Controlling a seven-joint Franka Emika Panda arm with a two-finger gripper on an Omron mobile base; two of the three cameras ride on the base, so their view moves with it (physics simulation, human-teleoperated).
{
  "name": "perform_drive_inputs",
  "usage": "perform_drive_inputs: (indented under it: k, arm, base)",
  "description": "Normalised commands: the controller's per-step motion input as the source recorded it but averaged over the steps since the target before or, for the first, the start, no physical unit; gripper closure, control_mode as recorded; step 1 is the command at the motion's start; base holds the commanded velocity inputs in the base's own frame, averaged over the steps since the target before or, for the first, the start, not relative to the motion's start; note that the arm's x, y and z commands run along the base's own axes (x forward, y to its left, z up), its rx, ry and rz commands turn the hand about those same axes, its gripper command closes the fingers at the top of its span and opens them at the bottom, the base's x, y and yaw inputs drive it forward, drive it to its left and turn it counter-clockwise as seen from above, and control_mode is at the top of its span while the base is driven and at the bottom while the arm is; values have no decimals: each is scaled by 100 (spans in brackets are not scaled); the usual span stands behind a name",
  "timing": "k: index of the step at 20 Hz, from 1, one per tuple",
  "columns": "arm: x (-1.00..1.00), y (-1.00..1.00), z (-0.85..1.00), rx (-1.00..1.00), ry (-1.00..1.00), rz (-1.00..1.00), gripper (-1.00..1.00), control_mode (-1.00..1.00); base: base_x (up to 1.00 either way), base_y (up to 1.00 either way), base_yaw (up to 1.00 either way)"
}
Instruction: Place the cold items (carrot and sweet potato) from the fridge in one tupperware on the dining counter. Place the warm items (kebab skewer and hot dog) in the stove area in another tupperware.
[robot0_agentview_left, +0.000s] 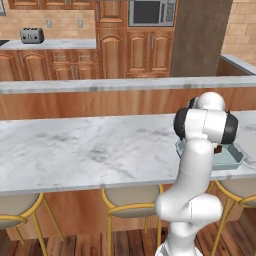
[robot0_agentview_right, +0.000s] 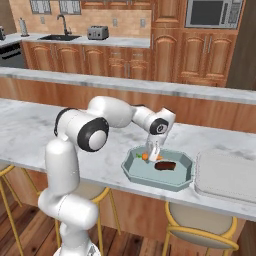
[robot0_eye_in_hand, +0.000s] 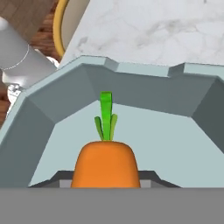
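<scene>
in the left base view the white arm (robot0_agentview_left: 200, 165) rises in front of the marble dining counter (robot0_agentview_left: 90, 150) and hides most of a pale blue-green tub (robot0_agentview_left: 231, 158) that sits near the counter's right end, close to the front edge; stools (robot0_agentview_left: 131, 204) with yellow legs stand under the counter, and a toaster (robot0_agentview_left: 31, 35) sits on the far kitchen counter at the left. in the right base view the arm reaches across the counter and bends down so that the gripper (robot0_agentview_right: 151, 156) points into the same tub (robot0_agentview_right: 131, 172), at its left part. an orange carrot (robot0_agentview_right: 145, 156) with a green top is right at the fingertips, above or on the tub floor, i cannot tell which, and a dark reddish-brown sweet potato (robot0_agentview_right: 165, 165) lies on the tub floor just to its right, apart from the carrot. a second, lighter shallow tub (robot0_agentview_right: 227, 176) stands just beside the first on the right. in the hand view the carrot (robot0_eye_in_hand: 105, 162) sits between the fingertips with its green stalk pointing away, the narrow jaws closed on its orange body, and the tub's walls (robot0_eye_in_hand: 144, 92) and floor lie beyond it.
</scene>
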Motion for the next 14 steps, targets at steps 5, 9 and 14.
perform_drive_inputs:
  k: [5,9,14]
  arm:
    - [-2,30,-13,0,0,4,100,-100]
    - [0,7,-32,0,0,13,100,-100]
    - [0,0,-37,0,0,16,100,-100]
  base:
    - [0,0,0]
    - [0,0,0]
    - [0,0,0]
